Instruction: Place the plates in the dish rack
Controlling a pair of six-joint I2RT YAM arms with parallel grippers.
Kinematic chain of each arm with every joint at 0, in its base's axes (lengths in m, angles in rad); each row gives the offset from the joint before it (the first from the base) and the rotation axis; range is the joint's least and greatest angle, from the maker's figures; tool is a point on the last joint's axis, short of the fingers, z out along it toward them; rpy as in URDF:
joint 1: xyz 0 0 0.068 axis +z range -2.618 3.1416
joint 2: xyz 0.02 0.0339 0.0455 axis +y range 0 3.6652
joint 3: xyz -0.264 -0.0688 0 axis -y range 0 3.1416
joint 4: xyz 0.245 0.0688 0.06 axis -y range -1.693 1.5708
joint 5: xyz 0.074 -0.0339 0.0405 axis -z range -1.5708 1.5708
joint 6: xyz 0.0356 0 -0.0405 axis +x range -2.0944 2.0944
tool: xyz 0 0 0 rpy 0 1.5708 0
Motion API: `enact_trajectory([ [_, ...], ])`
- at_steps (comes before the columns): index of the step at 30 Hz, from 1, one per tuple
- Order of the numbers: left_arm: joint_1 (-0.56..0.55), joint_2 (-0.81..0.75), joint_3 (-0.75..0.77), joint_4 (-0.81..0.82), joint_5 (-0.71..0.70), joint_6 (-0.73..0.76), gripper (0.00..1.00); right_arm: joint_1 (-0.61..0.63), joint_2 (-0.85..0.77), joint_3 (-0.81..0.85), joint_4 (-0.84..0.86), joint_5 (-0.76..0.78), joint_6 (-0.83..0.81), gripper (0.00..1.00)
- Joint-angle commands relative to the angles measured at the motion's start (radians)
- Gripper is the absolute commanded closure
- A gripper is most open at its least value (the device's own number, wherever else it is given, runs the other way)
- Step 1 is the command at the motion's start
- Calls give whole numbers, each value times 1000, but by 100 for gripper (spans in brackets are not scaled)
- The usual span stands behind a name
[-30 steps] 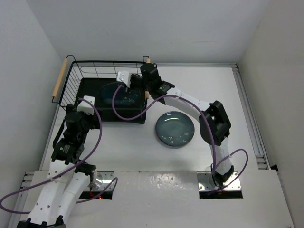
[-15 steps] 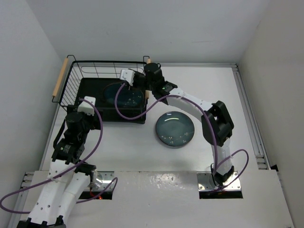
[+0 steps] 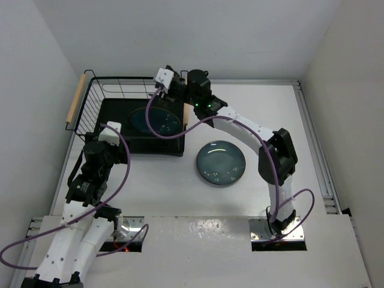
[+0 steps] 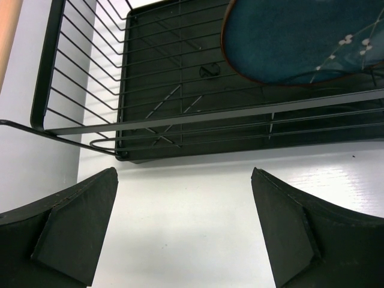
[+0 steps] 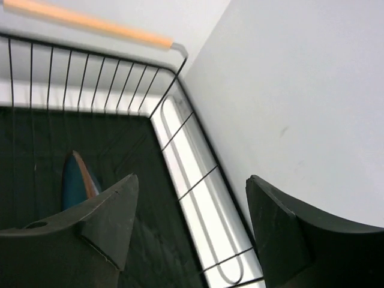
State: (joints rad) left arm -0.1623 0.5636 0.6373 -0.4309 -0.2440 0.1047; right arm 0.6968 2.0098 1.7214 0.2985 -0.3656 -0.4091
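One dark teal plate (image 3: 155,119) rests inside the black wire dish rack (image 3: 90,99), tilted, with no gripper touching it. The left wrist view shows it (image 4: 294,39) behind the rack's front wires (image 4: 180,120). In the right wrist view only its edge (image 5: 75,177) shows. A second plate (image 3: 221,162) lies flat on the table right of the rack. My right gripper (image 3: 170,90) (image 5: 192,177) hangs open and holding nothing over the rack's back right corner. My left gripper (image 3: 103,141) (image 4: 184,171) is open over bare table just before the rack's front left corner.
The rack has wooden handles on its left (image 3: 75,105) and right sides, the far one seen from the right wrist (image 5: 90,23). White walls close in behind and to the left. A raised rail (image 3: 315,150) runs along the table's right edge.
My right gripper has opened and let go of the plate in the rack, then drawn up and back toward the rack's rear edge. The left arm has not moved.
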Motion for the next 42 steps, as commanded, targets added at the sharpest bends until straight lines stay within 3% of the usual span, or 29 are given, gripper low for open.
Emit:
enact_trajectory([
  [1, 7, 4, 2, 23, -3, 6, 2, -16, -98, 4, 129, -42, 70, 28],
  [5, 7, 4, 2, 23, -3, 15, 2, -17, -140, -49, 143, -56, 85, 25],
  [9, -2, 4, 2, 23, 6, 15, 2, -72, -175, -17, 177, 2, 313, 18],
  [10, -2, 4, 2, 23, 6, 15, 2, -94, -206, 9, 119, 19, 367, 16],
  [11, -2, 4, 2, 23, 6, 15, 2, -114, -238, 27, 76, 16, 533, 14],
  [15, -2, -7, 2, 47, 35, 39, 2, -304, -406, 23, -268, 28, 697, 1],
  [17, -2, -7, 12, 69, 72, 81, 2, -379, -466, -69, -410, 68, 669, 1],
  [18, -2, -7, 21, 81, 84, 95, 2, -391, -546, -148, -496, 158, 662, 1],
  [21, -2, 5, 62, 126, 138, 145, 2, -479, -676, -368, -623, 180, 775, 1],
  [22, -2, 28, 76, 138, 150, 145, 2, -517, -697, -414, -631, 169, 802, 1],
  [25, -2, 53, 111, 147, 201, 158, 2, -557, -845, -793, -604, 186, 865, 1],
  [28, -11, 64, 121, 156, 238, 138, 2, -556, -910, -1007, -530, 189, 911, 1],
  [30, -11, 64, 102, 156, 249, 125, 6, -553, -925, -1098, -503, 183, 935, 9],
  [31, -22, 64, 102, 156, 238, 125, 12, -550, -940, -1147, -478, 177, 937, 24],
  [33, -22, 64, 91, 146, 224, 139, 22, -545, -945, -1206, -443, 165, 944, 36],
  [34, -22, 53, 91, 146, 185, 150, 37, -540, -942, -1223, -432, 160, 954, 40],
  [37, -22, 13, 81, 135, -7, 179, 54, -545, -941, -1290, -381, 163, 984, 33],
  [39, -22, -10, 62, 135, -133, 203, 56, -548, -935, -1322, -354, 174, 1000, 24],
  [40, -22, -22, 39, 135, -256, 213, 56, -545, -931, -1330, -346, 174, 1015, 23],
  [42, -7, -63, 13, 135, -342, 245, 56, -548, -904, -1370, -273, 165, 1038, 21],
])
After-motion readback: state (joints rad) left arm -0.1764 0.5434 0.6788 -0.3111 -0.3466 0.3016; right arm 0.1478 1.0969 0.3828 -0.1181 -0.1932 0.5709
